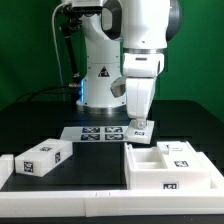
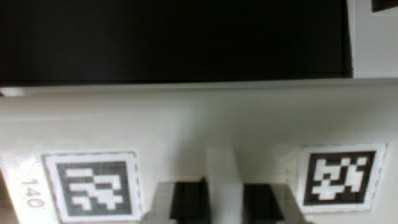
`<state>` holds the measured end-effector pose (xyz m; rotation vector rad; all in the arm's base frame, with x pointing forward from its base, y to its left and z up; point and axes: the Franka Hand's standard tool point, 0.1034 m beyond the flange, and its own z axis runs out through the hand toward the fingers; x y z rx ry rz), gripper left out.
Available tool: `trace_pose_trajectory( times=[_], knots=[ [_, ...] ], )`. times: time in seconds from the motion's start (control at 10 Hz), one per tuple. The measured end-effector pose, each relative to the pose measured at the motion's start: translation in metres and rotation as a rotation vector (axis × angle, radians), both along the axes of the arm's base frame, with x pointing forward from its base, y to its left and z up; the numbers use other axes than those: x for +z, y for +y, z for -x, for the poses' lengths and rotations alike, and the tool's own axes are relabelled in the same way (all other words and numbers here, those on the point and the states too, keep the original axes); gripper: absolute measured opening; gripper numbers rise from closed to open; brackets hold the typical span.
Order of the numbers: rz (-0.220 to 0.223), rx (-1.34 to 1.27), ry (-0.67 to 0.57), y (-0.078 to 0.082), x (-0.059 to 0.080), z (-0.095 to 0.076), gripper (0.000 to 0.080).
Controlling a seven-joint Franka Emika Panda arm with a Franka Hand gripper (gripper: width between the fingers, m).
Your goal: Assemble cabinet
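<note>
The large white cabinet body (image 1: 170,166) lies open-side up at the exterior view's right front. A smaller white tagged cabinet piece (image 1: 42,157) lies at the left front. My gripper (image 1: 140,121) points straight down behind the body, its fingers closed on a ridge of a small white tagged cabinet piece (image 1: 141,130). In the wrist view my gripper (image 2: 226,205) has both dark fingers (image 2: 187,203) pressed on a narrow white ridge of that piece (image 2: 196,120), between two square tags. Whether the piece rests on the table is not clear.
The marker board (image 1: 95,132) lies flat on the black table just to the exterior view's left of the gripper. A long low white border rail (image 1: 90,200) runs along the front. The robot base (image 1: 100,75) stands behind.
</note>
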<state>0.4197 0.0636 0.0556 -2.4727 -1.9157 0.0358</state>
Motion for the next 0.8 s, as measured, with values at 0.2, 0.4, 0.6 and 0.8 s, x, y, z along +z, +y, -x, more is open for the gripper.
trace_pose_trajectory(
  times=[0.2, 0.4, 0.6, 0.8],
  knots=[
    [0.004, 0.008, 0.000, -0.003, 0.004, -0.010, 0.0068],
    [-0.004, -0.007, -0.016, -0.003, 0.008, -0.023, 0.0068],
    [-0.004, -0.011, -0.024, -0.003, 0.010, -0.029, 0.0068],
    [-0.004, -0.011, -0.024, -0.003, 0.010, -0.028, 0.0068]
  ],
)
